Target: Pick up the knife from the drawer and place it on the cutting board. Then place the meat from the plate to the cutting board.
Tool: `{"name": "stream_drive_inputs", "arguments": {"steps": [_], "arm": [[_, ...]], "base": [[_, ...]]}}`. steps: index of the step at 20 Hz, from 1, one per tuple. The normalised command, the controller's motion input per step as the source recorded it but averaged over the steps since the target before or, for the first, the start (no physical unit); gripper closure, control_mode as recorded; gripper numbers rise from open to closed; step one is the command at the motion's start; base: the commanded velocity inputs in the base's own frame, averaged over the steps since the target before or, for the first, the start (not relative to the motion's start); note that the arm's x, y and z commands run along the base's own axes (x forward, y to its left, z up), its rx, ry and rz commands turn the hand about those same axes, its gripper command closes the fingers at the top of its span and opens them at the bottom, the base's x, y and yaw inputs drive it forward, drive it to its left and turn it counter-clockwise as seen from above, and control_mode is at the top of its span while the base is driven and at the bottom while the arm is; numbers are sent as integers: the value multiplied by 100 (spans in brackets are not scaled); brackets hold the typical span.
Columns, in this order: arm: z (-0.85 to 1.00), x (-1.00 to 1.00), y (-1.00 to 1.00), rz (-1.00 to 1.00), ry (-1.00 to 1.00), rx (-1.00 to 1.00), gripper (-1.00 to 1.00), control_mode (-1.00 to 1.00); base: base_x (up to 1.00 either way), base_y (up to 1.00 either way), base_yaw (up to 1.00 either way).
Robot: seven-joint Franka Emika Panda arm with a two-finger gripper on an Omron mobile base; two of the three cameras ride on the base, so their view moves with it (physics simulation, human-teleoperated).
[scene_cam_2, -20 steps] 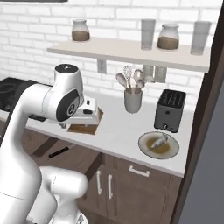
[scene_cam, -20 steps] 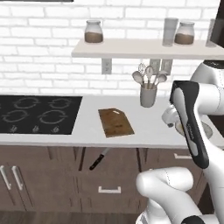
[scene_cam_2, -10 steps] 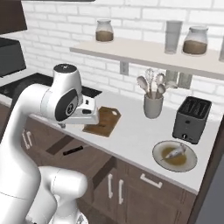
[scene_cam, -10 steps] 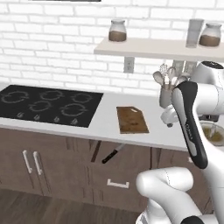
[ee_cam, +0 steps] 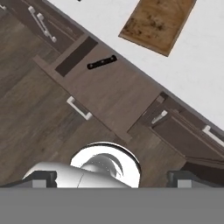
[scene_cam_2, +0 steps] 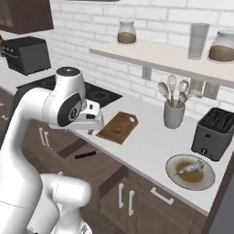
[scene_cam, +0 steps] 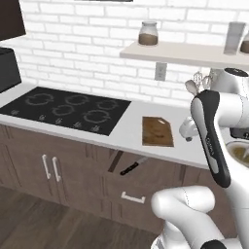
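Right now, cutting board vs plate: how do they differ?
The cutting board is rectangular and mid-brown wood; the plate is round, grey-rimmed with a brownish centre. The cutting board is bare; the plate carries a pale piece of food. The cutting board lies above the open drawer with the knife; the plate sits in front of the toaster. Both lie flat on the white counter.

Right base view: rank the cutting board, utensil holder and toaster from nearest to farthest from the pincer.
1. The cutting board, on the counter just right of the pincer.
2. The utensil holder, farther right, near the wall.
3. The toaster, at the counter's far right end.
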Motion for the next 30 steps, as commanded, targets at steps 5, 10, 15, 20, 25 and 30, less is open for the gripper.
{"name": "stream_drive_inputs", "arguments": {"steps": [5,10,15,20,25,30], "arm": [[0,0,0,0,0,0,-100,100],[0,0,0,0,0,0,-100,100],[0,0,0,0,0,0,-100,100],[-1,3,-4,0,0,3,-100,-100],[-25,57,-5,-2,1,8,-100,-100],[-52,97,1,-14,4,7,-100,-100]], "base": [[0,-38,30],[-1,-48,28],[-11,-57,20],[1,-30,2],[0,0,0],[0,0,0]]}}
